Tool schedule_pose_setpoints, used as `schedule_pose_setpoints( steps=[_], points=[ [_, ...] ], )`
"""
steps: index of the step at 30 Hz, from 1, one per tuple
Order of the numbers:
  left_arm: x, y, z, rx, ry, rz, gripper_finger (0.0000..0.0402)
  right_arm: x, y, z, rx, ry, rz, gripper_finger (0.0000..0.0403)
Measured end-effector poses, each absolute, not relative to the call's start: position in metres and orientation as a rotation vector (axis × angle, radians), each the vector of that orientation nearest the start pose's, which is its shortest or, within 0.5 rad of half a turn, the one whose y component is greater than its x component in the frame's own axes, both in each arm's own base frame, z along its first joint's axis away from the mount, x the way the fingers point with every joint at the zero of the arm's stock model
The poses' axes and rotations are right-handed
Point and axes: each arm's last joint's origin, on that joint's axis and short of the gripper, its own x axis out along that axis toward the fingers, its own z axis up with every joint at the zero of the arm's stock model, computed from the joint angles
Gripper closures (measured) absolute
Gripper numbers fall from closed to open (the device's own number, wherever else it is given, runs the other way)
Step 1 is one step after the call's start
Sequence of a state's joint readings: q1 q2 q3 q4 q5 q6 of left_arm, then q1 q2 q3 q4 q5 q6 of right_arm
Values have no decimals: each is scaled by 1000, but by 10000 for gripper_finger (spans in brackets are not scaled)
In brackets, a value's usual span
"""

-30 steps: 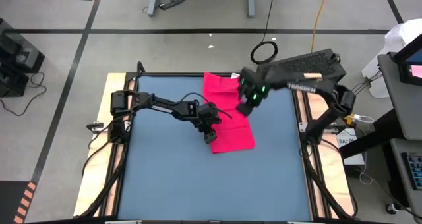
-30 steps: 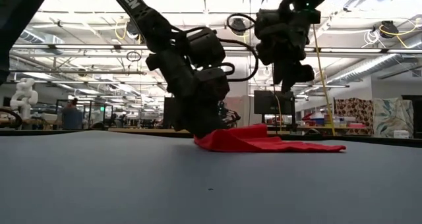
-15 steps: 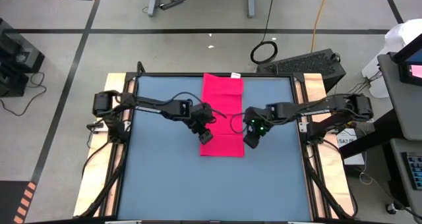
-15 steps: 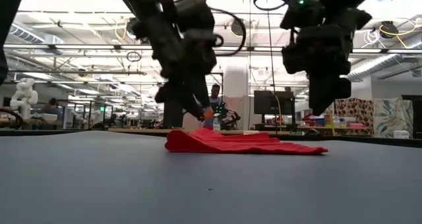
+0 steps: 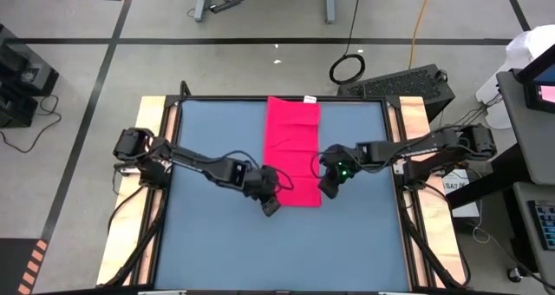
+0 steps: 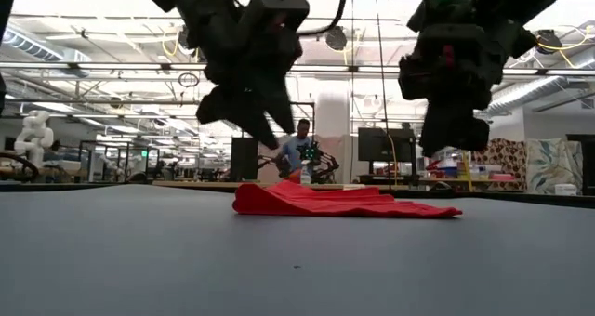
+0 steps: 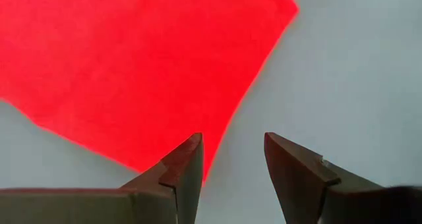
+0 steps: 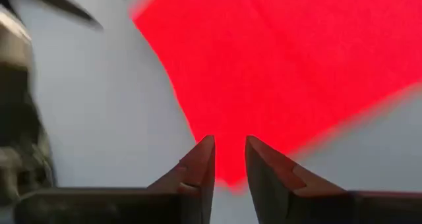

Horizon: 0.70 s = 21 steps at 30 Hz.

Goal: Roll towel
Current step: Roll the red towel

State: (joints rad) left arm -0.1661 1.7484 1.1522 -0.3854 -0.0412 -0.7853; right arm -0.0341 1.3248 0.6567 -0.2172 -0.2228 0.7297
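The pinkish-red towel (image 5: pixel 292 152) lies flat and straight on the blue tabletop (image 5: pixel 217 243), its long sides running from far to near. Its white tag (image 5: pixel 310 98) is at the far edge. My left gripper (image 5: pixel 270 206) hovers open just off the near left corner (image 7: pixel 206 174), raised above the table (image 6: pixel 268 135). My right gripper (image 5: pixel 327 189) hangs over the near right corner (image 8: pixel 231 179). Its fingers stand a narrow gap apart, clear above the cloth (image 6: pixel 444 147).
Bare blue tabletop spreads to the left, the right and the near side of the towel. Wooden rails (image 5: pixel 156 113) run along the table's sides. A person (image 6: pixel 299 147) stands in the room far behind the table.
The towel lay askew a second ago and now lies straight, its near end slid toward the table's left. My left gripper has lifted off that end and moved toward the near edge. My right gripper has come down from over the far part to the near right corner.
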Motion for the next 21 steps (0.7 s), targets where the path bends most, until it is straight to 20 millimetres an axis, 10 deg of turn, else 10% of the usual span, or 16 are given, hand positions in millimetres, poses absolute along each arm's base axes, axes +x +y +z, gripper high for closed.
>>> schedule_pose_setpoints(
  steps=[16, 21],
  points=[
    [360, -90, 206, -470, 683, 284, 236, 257, 27, 170, 822, 806, -287, 398],
    [354, -86, 179, -535, 672, 304, 236, 259, 39, 154, 807, 861, -328, 402]
  ],
)
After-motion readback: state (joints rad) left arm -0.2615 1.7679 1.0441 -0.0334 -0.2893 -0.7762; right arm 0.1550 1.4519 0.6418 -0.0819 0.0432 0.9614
